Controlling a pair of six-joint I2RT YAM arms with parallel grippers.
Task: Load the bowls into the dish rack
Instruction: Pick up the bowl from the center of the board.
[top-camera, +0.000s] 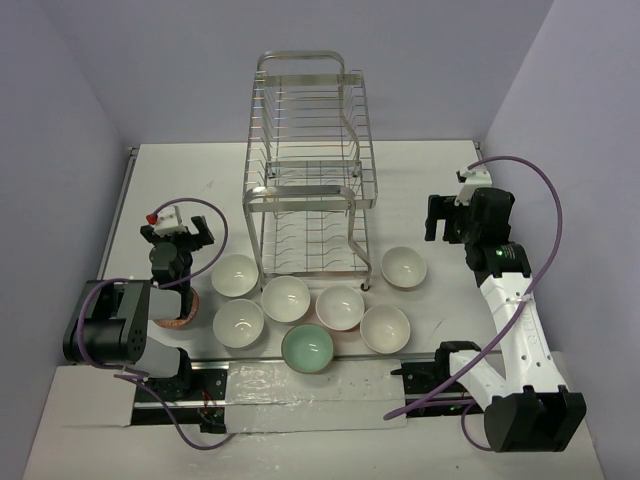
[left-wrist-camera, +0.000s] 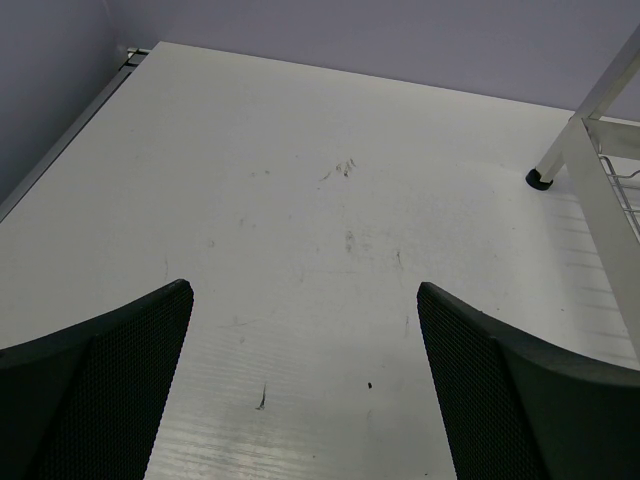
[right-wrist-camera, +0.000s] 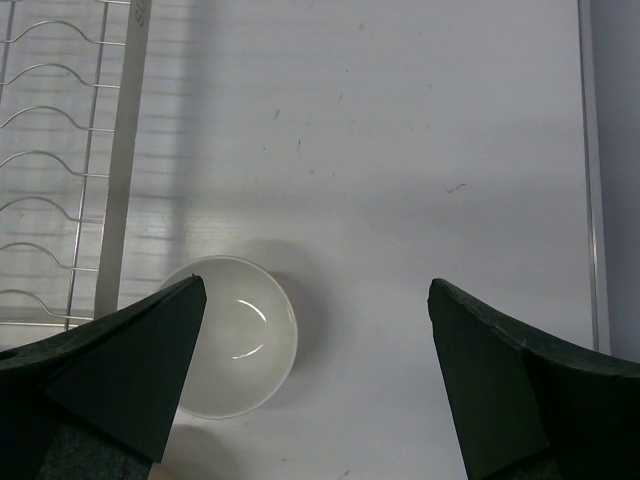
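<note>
Scuffed white table (top-camera: 180, 185) w/ purple walls (top-camera: 60, 90)

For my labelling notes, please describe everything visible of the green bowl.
The green bowl is round, pale mint, smooth and glossy like glazed ceramic. It stands upright, mouth up, and looks empty. It rests on the table, at the near side of the group, just in front of the white bowls. Its rim comes very close to two of them; whether they touch cannot be told. Nothing holds it. Only the top view shows it.

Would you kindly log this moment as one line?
rack: empty | bowls: on table | left gripper: open, empty | right gripper: open, empty
</note>
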